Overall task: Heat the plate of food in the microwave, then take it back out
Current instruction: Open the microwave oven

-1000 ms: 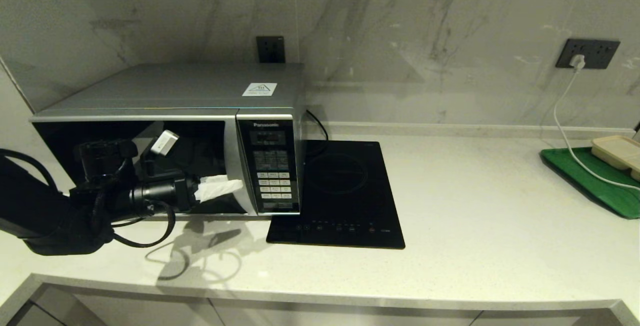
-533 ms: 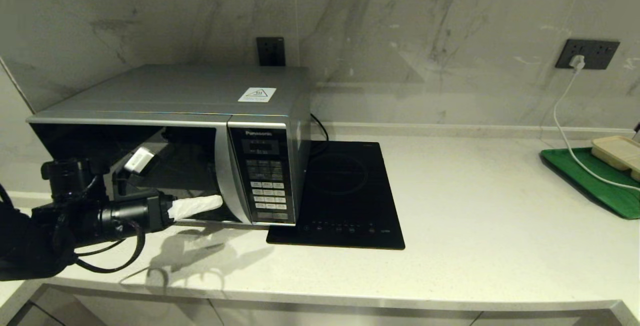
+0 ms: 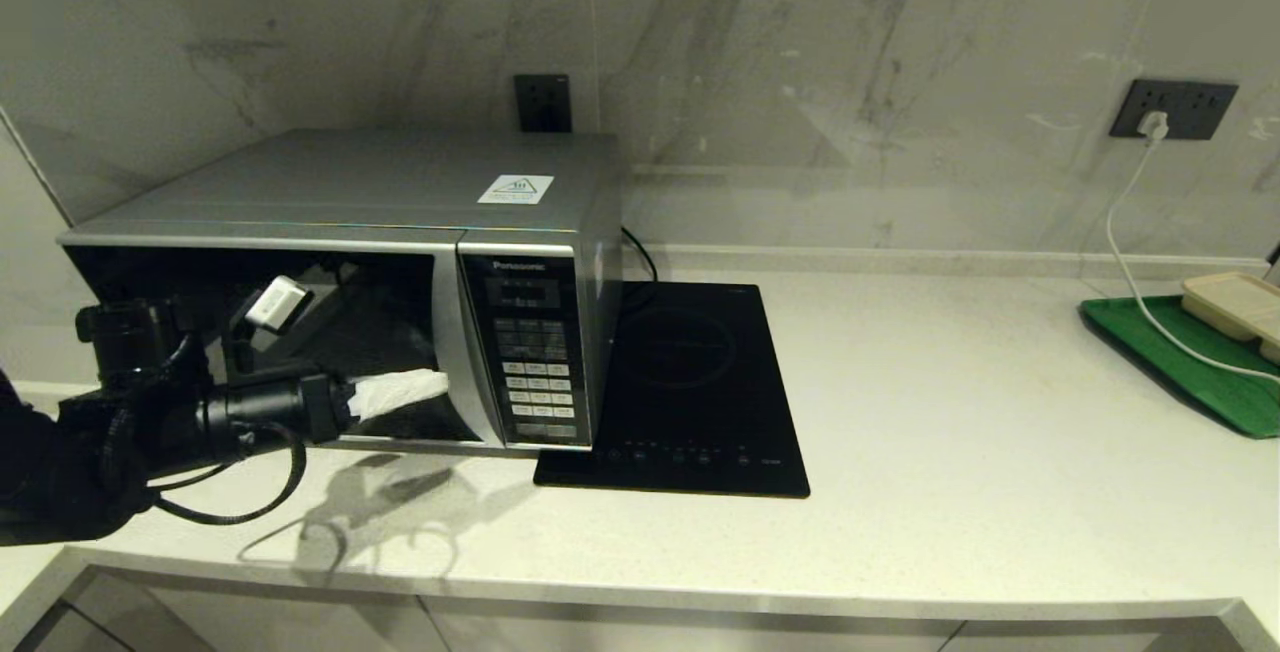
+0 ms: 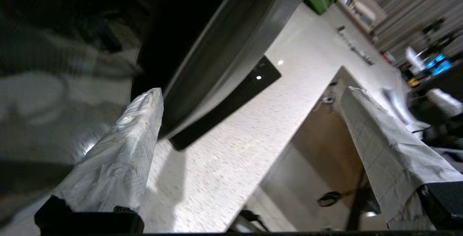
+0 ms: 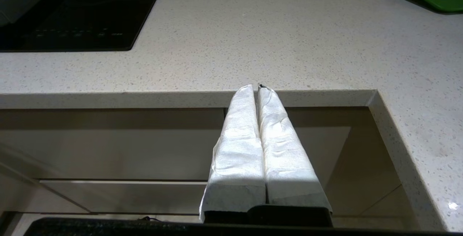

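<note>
The silver microwave [image 3: 380, 182] stands at the counter's left, its dark glass door [image 3: 380, 332] looking shut. My left gripper [image 3: 425, 390] is open in front of the door's right edge, near the keypad panel [image 3: 530, 352]. In the left wrist view the left gripper [image 4: 252, 90] has its white-wrapped fingers [image 4: 123, 156] wide apart with nothing between them, one lying against the door. The plate of food is hidden. My right gripper [image 5: 255, 87] is shut and empty, parked above the counter's front edge, outside the head view.
A flat black induction cooktop [image 3: 690, 392] lies right beside the microwave. At the far right a green tray [image 3: 1190, 362] holds a beige compartment tray [image 3: 1235, 302], with a white cable [image 3: 1130, 242] running from a wall socket [image 3: 1175, 107].
The microwave's front has shifted to the left and toward me. My left gripper drew back left and down along the door, then rose slightly and edged right.
</note>
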### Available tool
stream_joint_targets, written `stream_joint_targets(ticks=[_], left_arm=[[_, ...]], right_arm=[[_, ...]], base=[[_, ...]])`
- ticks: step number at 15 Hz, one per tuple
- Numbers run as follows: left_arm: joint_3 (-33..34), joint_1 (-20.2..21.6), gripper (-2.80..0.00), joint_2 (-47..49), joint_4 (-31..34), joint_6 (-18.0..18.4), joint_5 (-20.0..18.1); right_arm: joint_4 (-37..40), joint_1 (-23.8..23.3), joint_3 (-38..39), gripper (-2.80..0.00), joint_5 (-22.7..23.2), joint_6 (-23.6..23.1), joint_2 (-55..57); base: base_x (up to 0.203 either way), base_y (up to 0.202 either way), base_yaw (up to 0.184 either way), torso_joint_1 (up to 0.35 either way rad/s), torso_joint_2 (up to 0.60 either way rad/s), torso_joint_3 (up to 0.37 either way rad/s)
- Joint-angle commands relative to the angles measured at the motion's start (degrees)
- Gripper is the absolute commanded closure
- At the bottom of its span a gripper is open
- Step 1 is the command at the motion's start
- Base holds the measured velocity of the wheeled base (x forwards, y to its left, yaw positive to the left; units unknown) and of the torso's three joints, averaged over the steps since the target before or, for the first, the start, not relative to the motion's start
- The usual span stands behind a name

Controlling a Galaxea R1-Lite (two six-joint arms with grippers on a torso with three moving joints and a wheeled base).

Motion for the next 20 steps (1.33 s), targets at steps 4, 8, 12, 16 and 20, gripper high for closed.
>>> stream_joint_targets(ticks=[4, 8, 12, 16, 20], left_arm=[[-3.82, -2.73, -2.8, 2.93, -0.03, 4.06, 0.81], [-3.4, -4.14, -2.8, 2.66, -0.05, 3.93, -1.77], [-3.63, -4.61, -2.8, 2.84, 0.06, 3.49, -3.95], [-3.83, -4.61, -2.8, 3.28, 0.06, 3.31, -4.04], [-2.48, -4.51, -2.8, 2.14, 0.47, 1.89, -5.29]], right_arm=[[0.07, 0.04, 0.0, 0.0, -0.03, -0.02, 0.02], [0.07, 0.04, 0.0, 0.0, -0.03, -0.02, 0.02], [0.07, 0.04, 0.0, 0.0, -0.03, -0.02, 0.02], [0.07, -0.05, 0.0, 0.0, -0.03, 0.0, 0.02], [0.07, -0.01, 0.0, 0.0, -0.03, 0.04, 0.02]], base=[[0.0, 0.0, 0.0, 0.0, 0.0, 0.0], [0.0, 0.0, 0.0, 0.0, 0.0, 0.0], [0.0, 0.0, 0.0, 0.0, 0.0, 0.0], [0.0, 0.0, 0.0, 0.0, 0.0, 0.0], [0.0, 0.0, 0.0, 0.0, 0.0, 0.0]])
